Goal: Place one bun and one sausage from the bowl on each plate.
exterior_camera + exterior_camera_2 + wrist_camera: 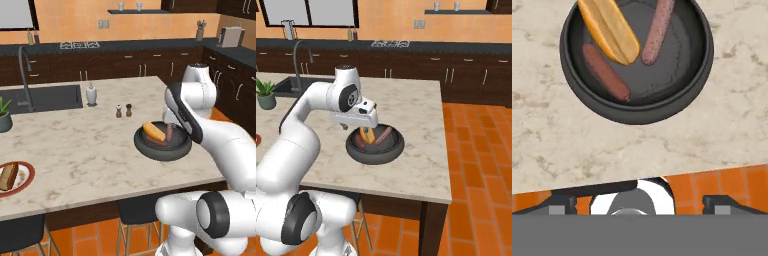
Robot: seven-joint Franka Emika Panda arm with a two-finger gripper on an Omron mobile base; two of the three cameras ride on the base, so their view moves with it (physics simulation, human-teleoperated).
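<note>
The gripper (367, 134) was held above the bowl (375, 146), its jaws spread wide, with nothing between them and nothing touched. In the hand view the two finger tips (562, 205) were seen far apart at the bottom of the picture, over the counter's near edge, with the bowl (637, 107) lying beyond them.

The bowl (162, 142), wide, shallow and dark grey-black, stood on the marble counter (75, 145) near its front edge and towards its right end. Inside it were seen one bun (608, 30) and two sausages. The darker sausage (605, 71) lay just beside the bun on the side nearer the rim, and the paler sausage (657, 32) lay on the bun's other side, its lower end close to the bun's tip. In the left base view the bun (154, 131) was seen tilted against the bowl's inner wall.

A red-rimmed plate (26, 181) rested at the counter's left front corner and carried a bun (8, 176). Two small shakers (123, 110) stood near the middle of the counter, a soap dispenser (91, 94) beside the sink (42, 97), and a potted plant (4, 117) at the left edge.
</note>
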